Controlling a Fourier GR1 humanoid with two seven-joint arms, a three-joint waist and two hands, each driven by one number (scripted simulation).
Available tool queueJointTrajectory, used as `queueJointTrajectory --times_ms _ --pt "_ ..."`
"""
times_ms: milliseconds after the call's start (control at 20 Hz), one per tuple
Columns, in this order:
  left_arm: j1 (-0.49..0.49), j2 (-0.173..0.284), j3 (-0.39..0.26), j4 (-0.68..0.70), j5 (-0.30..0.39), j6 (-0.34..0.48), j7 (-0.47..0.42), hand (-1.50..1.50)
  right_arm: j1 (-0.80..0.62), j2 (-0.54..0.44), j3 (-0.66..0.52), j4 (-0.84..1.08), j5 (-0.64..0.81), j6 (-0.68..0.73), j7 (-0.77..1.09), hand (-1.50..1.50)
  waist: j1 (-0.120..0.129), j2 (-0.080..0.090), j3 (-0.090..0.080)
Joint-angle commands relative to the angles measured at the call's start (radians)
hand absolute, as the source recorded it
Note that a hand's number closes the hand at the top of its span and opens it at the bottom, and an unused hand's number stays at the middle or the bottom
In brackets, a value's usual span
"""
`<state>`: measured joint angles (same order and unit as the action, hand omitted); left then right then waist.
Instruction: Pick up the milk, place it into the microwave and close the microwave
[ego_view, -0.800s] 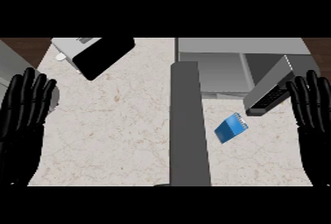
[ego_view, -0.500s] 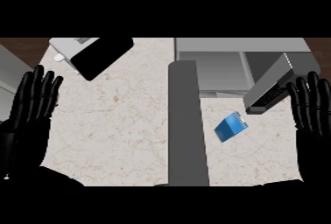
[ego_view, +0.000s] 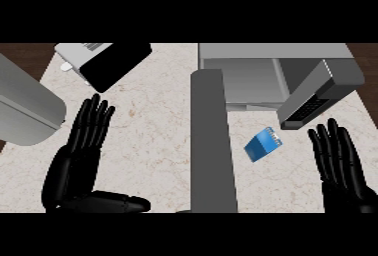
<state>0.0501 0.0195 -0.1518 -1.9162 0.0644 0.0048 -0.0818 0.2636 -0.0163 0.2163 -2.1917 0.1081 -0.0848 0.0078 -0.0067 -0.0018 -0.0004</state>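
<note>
One view is all we have, the head view looking steeply down at the pale marbled stone counter top (ego_view: 155, 145). In it we see the small blue rectangular milk carton (ego_view: 263, 144) lying tilted on the counter, just below the open grey box-shaped microwave (ego_view: 247, 75), whose door stands swung out at the left. This long grey door runs through the middle of the view, to the left of the carton. Our black right hand (ego_view: 341, 160) shows at the lower right with fingers straight and spread wide, holding nothing, near the carton but apart from it. Our black left hand (ego_view: 83, 150) shows at the lower left, also spread flat and empty, well apart from the milk. A grey toaster with a black side (ego_view: 103, 60) sits at the upper left. We judge the carton light and fairly stiff, though its thin walls could dent, and its smooth faces may slip; taking it across its two broad faces, thumb against fingers, looks the safest hold for our right hand.
</note>
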Motion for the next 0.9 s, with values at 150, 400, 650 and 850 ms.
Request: queueJointTrajectory --times_ms 150,400,650,850 --pt "0.091 -0.019 -0.092 0.039 -0.037 0.037 -0.127 -1.50 0.185 0.016 0.145 0.020 0.091 -0.052 -0.103 -1.50 0.003 0.000 0.000" --pt "0.159 -0.019 -0.257 0.077 -0.096 0.149 -0.225 -1.50 0.162 -0.009 0.003 0.168 -0.014 -0.008 -0.239 -1.50 0.005 0.001 0.001" --pt "0.141 -0.019 -0.241 0.059 -0.093 0.158 -0.173 -1.50 0.198 0.015 0.092 0.299 0.070 -0.101 -0.382 -1.50 0.005 0.001 0.001" --pt "0.231 -0.017 -0.338 0.062 -0.114 0.207 -0.240 -1.50 0.120 0.012 -0.037 0.377 -0.013 -0.073 -0.395 -1.50 0.008 0.001 0.001"
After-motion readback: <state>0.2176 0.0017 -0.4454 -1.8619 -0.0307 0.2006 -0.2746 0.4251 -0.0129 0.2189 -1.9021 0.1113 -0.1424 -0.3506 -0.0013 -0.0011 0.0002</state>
